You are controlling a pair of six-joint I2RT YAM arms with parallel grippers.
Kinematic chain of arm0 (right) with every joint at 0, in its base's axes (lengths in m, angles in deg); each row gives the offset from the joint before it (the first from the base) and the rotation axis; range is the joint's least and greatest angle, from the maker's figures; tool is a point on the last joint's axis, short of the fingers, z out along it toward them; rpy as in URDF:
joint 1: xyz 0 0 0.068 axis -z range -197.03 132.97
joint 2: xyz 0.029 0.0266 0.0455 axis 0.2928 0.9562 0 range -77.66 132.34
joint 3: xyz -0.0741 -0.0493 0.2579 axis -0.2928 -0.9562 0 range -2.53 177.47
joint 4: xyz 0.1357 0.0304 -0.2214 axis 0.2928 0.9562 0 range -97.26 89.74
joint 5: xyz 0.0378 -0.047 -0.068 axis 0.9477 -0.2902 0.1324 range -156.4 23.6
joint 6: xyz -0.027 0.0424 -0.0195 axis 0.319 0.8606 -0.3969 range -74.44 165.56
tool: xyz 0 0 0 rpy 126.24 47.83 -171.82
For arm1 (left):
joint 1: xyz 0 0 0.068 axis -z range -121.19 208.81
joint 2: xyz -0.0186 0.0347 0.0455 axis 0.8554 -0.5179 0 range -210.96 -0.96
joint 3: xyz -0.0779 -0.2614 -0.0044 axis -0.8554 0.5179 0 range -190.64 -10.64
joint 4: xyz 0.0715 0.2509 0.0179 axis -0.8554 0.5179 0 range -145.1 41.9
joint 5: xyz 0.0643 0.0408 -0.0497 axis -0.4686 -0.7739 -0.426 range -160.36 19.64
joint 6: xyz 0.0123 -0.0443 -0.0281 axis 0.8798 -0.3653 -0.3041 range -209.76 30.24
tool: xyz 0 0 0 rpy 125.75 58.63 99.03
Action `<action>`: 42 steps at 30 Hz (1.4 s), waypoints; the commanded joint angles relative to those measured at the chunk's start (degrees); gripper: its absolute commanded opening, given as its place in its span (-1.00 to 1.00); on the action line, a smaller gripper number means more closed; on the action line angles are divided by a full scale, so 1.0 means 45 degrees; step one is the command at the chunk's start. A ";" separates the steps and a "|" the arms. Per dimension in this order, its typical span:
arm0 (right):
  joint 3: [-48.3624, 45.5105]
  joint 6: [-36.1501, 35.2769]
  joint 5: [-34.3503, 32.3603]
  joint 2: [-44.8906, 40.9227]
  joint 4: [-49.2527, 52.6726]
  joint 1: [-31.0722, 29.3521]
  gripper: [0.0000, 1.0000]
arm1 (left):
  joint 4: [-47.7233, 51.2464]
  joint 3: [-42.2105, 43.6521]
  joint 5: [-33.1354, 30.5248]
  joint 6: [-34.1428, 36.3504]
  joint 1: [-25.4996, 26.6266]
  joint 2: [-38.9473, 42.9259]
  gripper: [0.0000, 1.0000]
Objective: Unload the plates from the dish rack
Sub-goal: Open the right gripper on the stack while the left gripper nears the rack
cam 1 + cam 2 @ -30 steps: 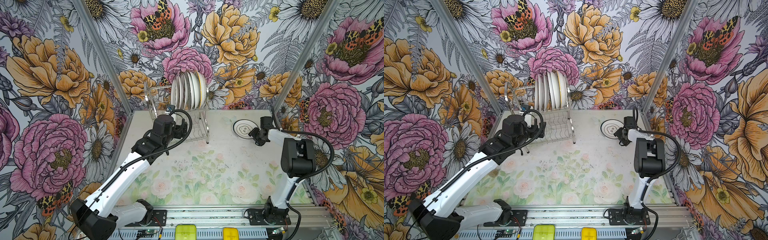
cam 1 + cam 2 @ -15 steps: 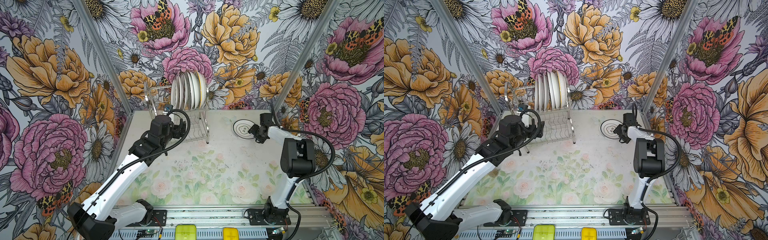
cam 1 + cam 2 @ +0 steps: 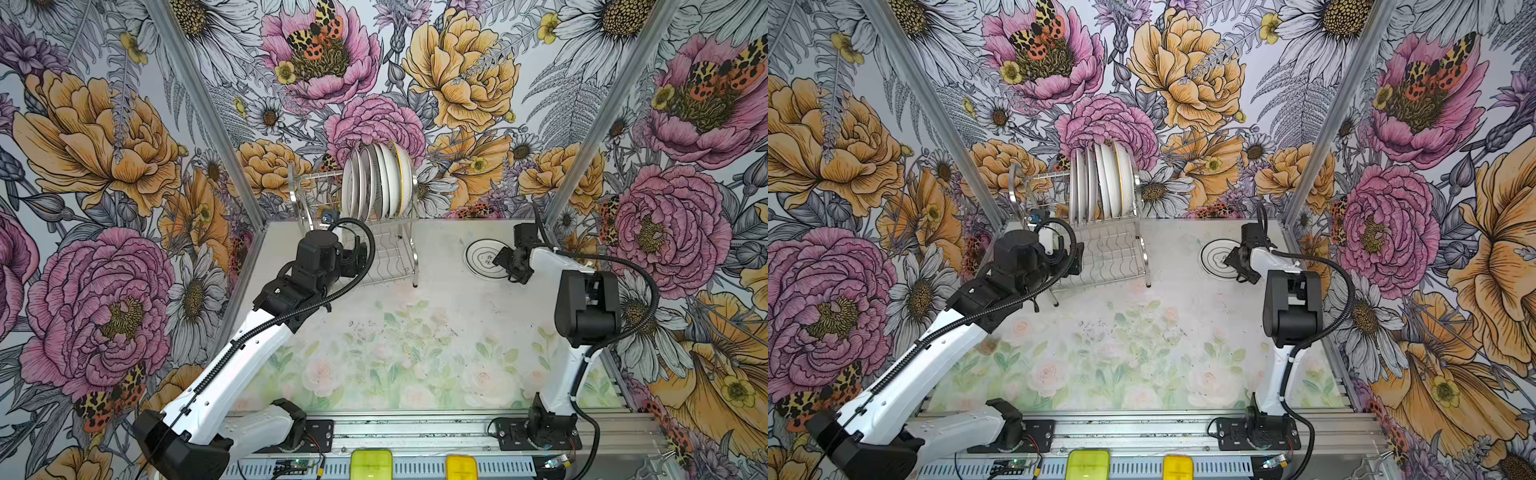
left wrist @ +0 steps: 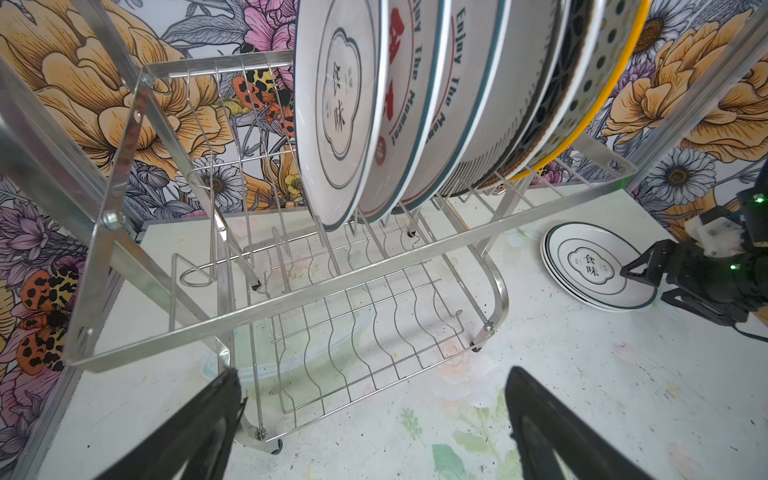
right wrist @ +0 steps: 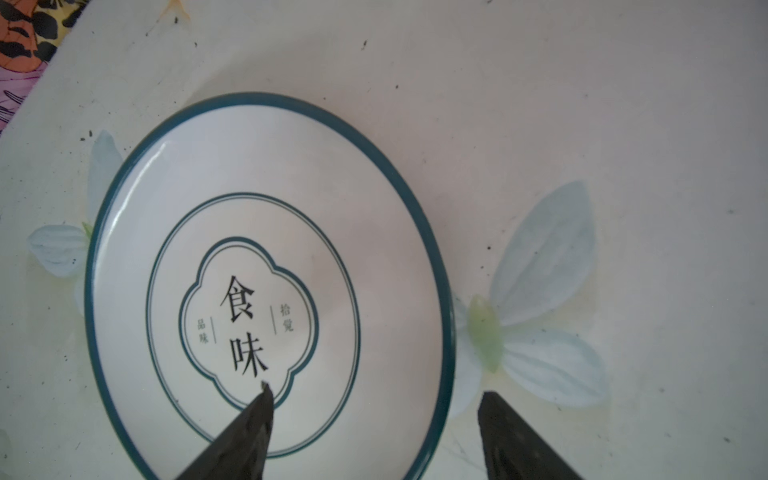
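The dish rack (image 3: 405, 266) stands at the back of the table, also in the other top view (image 3: 1133, 257). Several plates (image 3: 380, 183) stand on edge in its upper tier, close up in the left wrist view (image 4: 415, 104). My left gripper (image 4: 372, 374) is open and empty, high in front of the rack. Two stacked white plates with dark rims (image 3: 482, 259) lie flat at the back right, and the top plate (image 5: 266, 208) fills the right wrist view. My right gripper (image 5: 376, 390) is open and astride that plate's rim, one finger over the plate, one outside.
The patterned walls stand close behind the rack and beside the flat plates (image 3: 1214, 259). The rack's front rail (image 4: 332, 291) crosses just ahead of my left gripper. The floral table (image 3: 395, 353) stretches toward the front edge. The right gripper (image 4: 648, 286) also shows in the left wrist view.
My right gripper's jaws have spread wider over the flat plate and it has edged slightly toward the back. The left arm has barely shifted in front of the rack.
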 commanded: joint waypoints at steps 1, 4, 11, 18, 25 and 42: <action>0.0642 -0.0379 -0.0309 0.0332 0.0091 -0.0076 0.60 | 0.0237 -0.0356 -0.0071 -0.0334 -0.0267 0.0273 0.97; 0.0904 -0.0667 -0.0273 0.0453 0.0089 -0.0158 0.62 | 0.0448 -0.0504 0.0062 -0.0423 -0.0482 0.0239 0.98; 0.1565 -0.1110 0.0314 0.1007 0.0237 -0.0207 0.66 | 0.0921 -0.1007 0.0537 -0.0717 -0.0974 0.0143 0.98; 0.1903 -0.1536 0.0464 0.1439 0.0597 -0.0316 0.66 | 0.1376 -0.1583 0.0716 -0.0653 -0.1243 -0.0042 0.97; 0.1154 -0.1950 -0.0347 0.0412 0.0753 -0.0345 0.67 | 0.2010 -0.2373 0.0674 -0.0421 -0.1355 -0.0716 0.98; 0.1075 -0.2272 -0.1175 -0.0050 0.0793 -0.0112 0.63 | 0.2425 -0.3862 0.0299 0.0323 -0.1733 -0.1619 0.97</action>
